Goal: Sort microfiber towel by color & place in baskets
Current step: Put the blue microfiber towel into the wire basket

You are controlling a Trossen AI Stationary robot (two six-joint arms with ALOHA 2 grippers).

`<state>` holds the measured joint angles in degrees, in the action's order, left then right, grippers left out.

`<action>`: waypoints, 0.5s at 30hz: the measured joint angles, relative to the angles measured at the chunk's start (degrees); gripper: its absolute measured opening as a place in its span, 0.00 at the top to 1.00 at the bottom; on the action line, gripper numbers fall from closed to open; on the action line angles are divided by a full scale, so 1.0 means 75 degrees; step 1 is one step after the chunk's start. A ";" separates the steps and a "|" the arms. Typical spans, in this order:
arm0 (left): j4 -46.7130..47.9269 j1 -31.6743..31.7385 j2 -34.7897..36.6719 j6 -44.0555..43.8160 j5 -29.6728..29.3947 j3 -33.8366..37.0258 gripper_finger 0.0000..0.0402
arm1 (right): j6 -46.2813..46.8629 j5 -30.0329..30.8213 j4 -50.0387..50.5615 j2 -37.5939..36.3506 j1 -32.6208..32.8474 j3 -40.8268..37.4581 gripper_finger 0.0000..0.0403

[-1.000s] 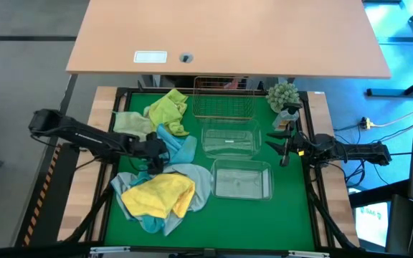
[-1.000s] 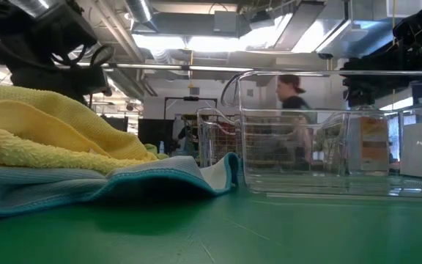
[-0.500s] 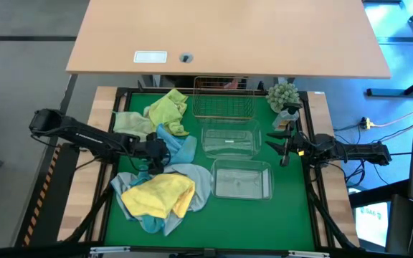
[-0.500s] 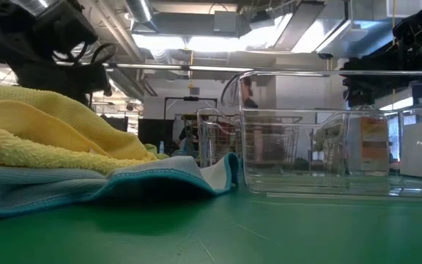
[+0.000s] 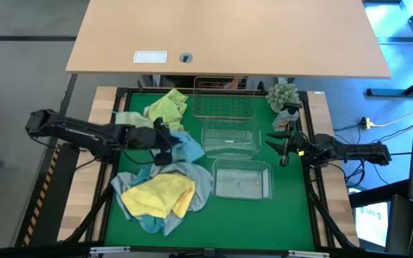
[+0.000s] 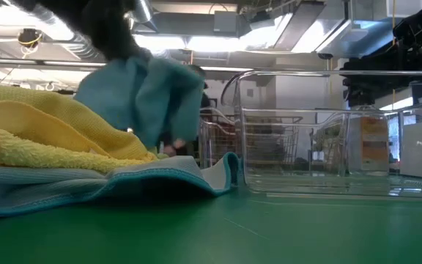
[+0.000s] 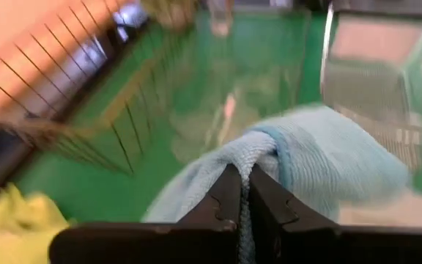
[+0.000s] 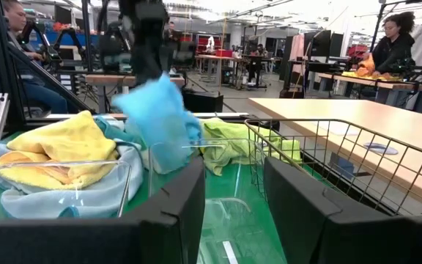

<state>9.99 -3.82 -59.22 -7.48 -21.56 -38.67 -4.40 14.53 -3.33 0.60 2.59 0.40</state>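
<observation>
A light blue towel (image 5: 186, 147) hangs from my left gripper (image 5: 165, 139), which is shut on it left of the baskets; it also shows in the low view (image 6: 146, 94). A copper wire basket (image 5: 224, 106) stands at the far side, with one clear tub (image 5: 229, 140) and a second clear tub (image 5: 243, 180) in front of it. A yellow towel (image 5: 159, 194) lies on a pale blue one (image 5: 201, 183). A yellow-green towel (image 5: 168, 108) and a pale green towel (image 5: 130, 122) lie at the far left. My right gripper (image 5: 282, 144) waits open, right of the tubs. My left gripper pinches a bunched fold of the blue towel (image 7: 258, 147) between its two fingers (image 7: 224, 192). The fingers come from above, slanting in from the table's left. The towel hangs slack below them (image 8: 160, 125); its lower end hangs clear of the yellow towel.
A small potted plant (image 5: 284, 95) stands at the far right corner, beside the wire basket. A wooden desk (image 5: 228, 36) lies beyond the far edge. People (image 8: 395, 37) are in the room behind. The green mat (image 5: 214, 229) is bare near the front edge.
My left gripper has gone up and a little toward the far edge. The blue towel has come up with it: it lay among the other towels and now hangs in the low view, left of the wire basket.
</observation>
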 joint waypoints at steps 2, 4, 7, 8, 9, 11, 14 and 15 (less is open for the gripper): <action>-0.0019 0.0099 0.0000 0.0192 -0.0196 -0.0353 0.99 | 0.0000 -0.0001 0.0000 0.0002 0.0000 0.0000 0.65; -0.0093 0.0243 0.0000 0.0305 -0.0392 -0.0674 1.00 | 0.0000 -0.0001 0.0000 0.0001 0.0000 0.0000 0.65; -0.0441 0.0523 0.0000 0.0483 -0.0683 -0.1037 1.00 | 0.0002 0.0000 0.0000 0.0000 0.0000 0.0000 0.65; -0.0721 0.0628 0.0000 0.0578 -0.0716 -0.1090 1.00 | 0.0001 -0.0001 0.0000 0.0002 0.0000 0.0000 0.65; -0.1077 0.0750 0.0000 0.0686 -0.0716 -0.1105 1.00 | 0.0002 -0.0001 0.0000 0.0001 0.0000 0.0001 0.65; -0.1847 0.1013 -0.0015 0.0930 -0.0717 -0.1105 1.00 | 0.0003 0.0002 0.0000 0.0000 0.0000 0.0000 0.65; -0.2911 0.1478 -0.0177 0.1252 -0.0603 -0.1117 1.00 | 0.0001 -0.0001 0.0000 0.0000 0.0000 0.0002 0.65; -0.3239 0.1640 -0.0277 0.1273 -0.0541 -0.1117 1.00 | 0.0000 0.0000 0.0000 0.0000 0.0000 0.0000 0.65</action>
<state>-14.31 8.48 -61.30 2.07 -25.62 -47.05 -4.40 14.54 -3.33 0.60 2.59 0.40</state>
